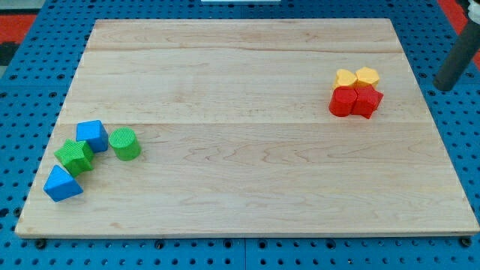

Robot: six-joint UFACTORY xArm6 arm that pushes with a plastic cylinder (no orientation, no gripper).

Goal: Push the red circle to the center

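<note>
My tip (442, 88), the only claw here, is a bare rod holding nothing, off the wooden tabletop (240, 180). The round red circle block (343, 102) sits to its left, touching the red block (367, 102).

A single camera looks down at a slant on the wooden board (247, 165) from beyond its near edge, facing toward the view's top, where the board narrows with distance. It stands far enough back to take in almost all four edges, with blue pegboard (45, 90) around. The rod (457, 64) enters at upper right, its tip (444, 88) perhaps just off the board.
</note>
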